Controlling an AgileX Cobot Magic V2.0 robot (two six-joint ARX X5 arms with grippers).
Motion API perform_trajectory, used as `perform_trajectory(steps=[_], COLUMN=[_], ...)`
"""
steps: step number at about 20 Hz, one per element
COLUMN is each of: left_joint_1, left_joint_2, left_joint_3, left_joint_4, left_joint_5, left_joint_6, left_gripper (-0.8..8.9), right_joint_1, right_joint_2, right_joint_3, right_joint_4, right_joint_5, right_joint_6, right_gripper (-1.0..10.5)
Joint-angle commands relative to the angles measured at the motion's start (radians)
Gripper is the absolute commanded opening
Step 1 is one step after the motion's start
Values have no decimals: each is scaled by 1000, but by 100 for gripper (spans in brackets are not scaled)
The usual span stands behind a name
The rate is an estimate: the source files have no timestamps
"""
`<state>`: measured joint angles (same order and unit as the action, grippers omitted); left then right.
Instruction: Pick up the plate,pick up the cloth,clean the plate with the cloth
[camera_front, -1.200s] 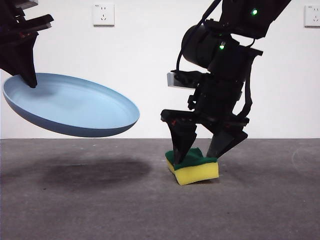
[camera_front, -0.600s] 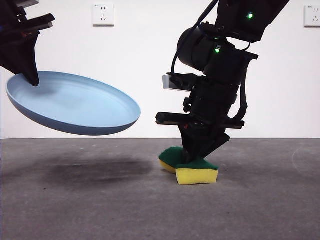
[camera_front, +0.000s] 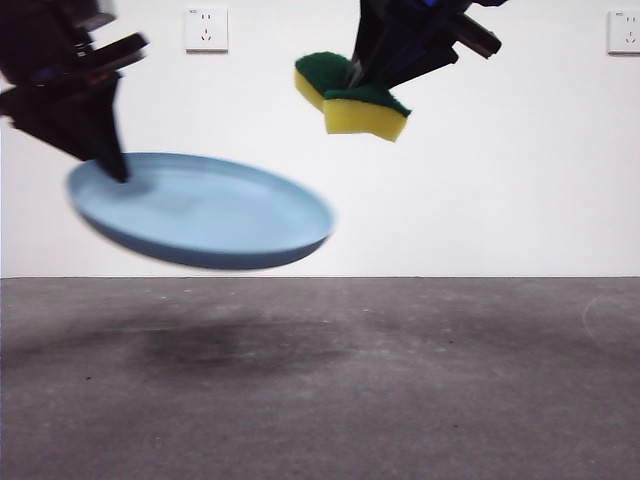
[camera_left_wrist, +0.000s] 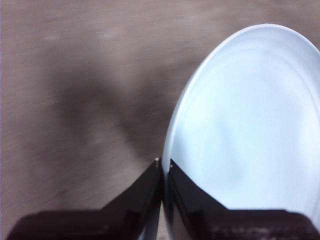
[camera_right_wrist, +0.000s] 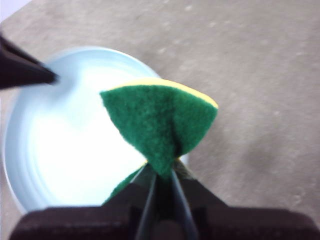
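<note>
Blue plate (camera_front: 210, 215) apparently tilted, left fingers (camera_left_wrist: 150, 187) pinching rim

A bare robot test bench in a lab-like room

A plain white wall (camera_front: 480, 180) stands at the far side, with one white power socket (camera_front: 206, 29) high on the left and another (camera_front: 624, 32) at the far right; the near ground is a grey, felt-like table top (camera_front: 400, 400), scuffed and stained dark on the left, with black robot arms over it
</note>
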<state>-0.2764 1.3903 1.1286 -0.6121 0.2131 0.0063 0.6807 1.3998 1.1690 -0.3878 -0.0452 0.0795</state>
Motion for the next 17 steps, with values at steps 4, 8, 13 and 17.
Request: perform_trajectory(steps=[4,8,13,17], left_joint_1=[-105,-143,-155,-153], left_joint_2=[2,2,2,2], left_joint_3=[-8,-8,-8,-8], left_joint_4=[29,40,47,67], left_joint_5=[18,27,28,24], left_joint_6=[-40,-63,-71,-84], left_gripper=[-8,-8,-8,-8], right_joint_1=[16,32,119,222], right_joint_2=[84,155,206,210], right_joint_3=[-3,-3,-3,-3], right_joint_4=[24,60,159,131], right_joint_5=[-1,-2,-8,-7], right_joint_6=[11,27,44,43], right_gripper=[-16,-16,-16,-16])
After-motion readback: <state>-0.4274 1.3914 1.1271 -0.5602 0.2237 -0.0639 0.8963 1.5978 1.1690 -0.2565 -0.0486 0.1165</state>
